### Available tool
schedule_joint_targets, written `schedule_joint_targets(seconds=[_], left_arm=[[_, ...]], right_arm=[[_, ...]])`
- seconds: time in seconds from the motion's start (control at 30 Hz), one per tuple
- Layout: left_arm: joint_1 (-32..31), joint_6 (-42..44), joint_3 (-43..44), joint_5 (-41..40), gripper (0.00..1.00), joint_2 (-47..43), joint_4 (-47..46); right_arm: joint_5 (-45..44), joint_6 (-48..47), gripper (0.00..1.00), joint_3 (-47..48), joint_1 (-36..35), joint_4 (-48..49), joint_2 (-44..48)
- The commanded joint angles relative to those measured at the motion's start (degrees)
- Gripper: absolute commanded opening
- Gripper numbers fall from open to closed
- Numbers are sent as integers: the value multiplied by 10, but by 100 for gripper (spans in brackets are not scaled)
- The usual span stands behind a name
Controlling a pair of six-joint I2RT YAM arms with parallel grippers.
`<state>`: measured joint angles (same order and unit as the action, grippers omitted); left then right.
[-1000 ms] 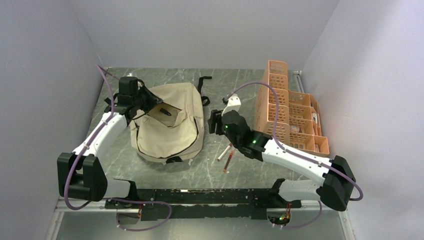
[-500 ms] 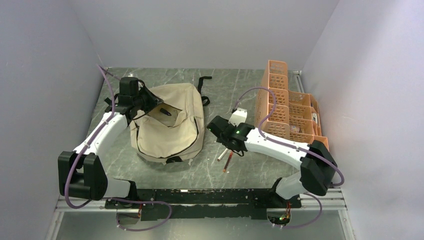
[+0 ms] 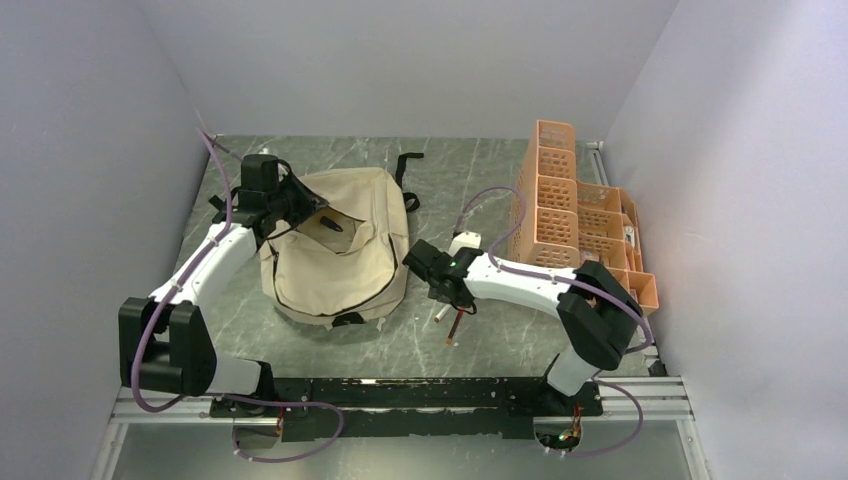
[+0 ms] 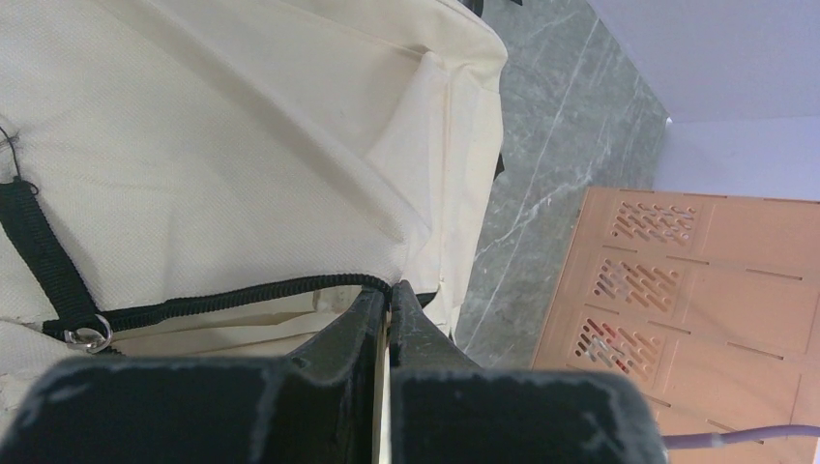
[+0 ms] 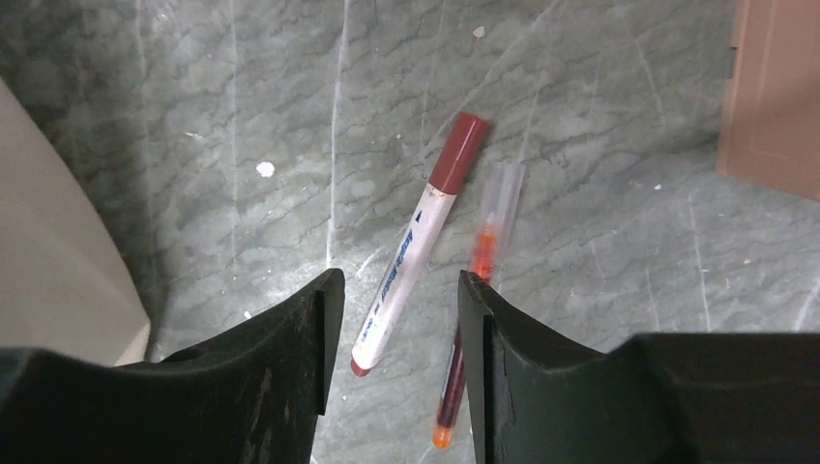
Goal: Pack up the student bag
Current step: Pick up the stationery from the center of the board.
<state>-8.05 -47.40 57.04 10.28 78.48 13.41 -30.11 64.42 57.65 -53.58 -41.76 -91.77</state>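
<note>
The beige student bag (image 3: 340, 250) lies at the table's left, its main zip open. My left gripper (image 3: 300, 205) is shut on the bag's open zipper edge (image 4: 242, 295), holding the flap up. In the left wrist view the fabric (image 4: 242, 145) fills the left of the frame. A white marker with a dark red cap (image 5: 416, 242) and a red pen (image 5: 469, 319) lie side by side on the table (image 5: 600, 242). My right gripper (image 5: 396, 290) is open just above them, the marker's lower end between its fingers. From above, the right gripper (image 3: 440, 280) hovers right of the bag, marker and pen (image 3: 452, 318) below it.
An orange perforated organizer (image 3: 575, 215) with small items stands at the right, close to the right arm; it also shows in the left wrist view (image 4: 696, 280). Black bag straps (image 3: 408, 170) trail at the back. Walls close in on three sides.
The right arm has swung left and down from beside the organizer to just above the marker and pen. The left gripper has kept its hold on the bag's edge.
</note>
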Motion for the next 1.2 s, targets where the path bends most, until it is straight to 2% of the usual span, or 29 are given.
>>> schedule_joint_targets(seconds=[0.0,0.7,1.0,1.17], left_arm=[[4,-3,-1,17,5,5,-23],[4,-1,8,21,5,9,-19],[4,-1,9,18,5,6,-18],[4,-3,9,22,5,5,-20]], right_arm=[[14,2,50,8,4,15,-18],[56,-4,47,-27,21,65,-60],[86,0,42,-53,32,92,-54],[117,5,33,-76,45,113,-51]])
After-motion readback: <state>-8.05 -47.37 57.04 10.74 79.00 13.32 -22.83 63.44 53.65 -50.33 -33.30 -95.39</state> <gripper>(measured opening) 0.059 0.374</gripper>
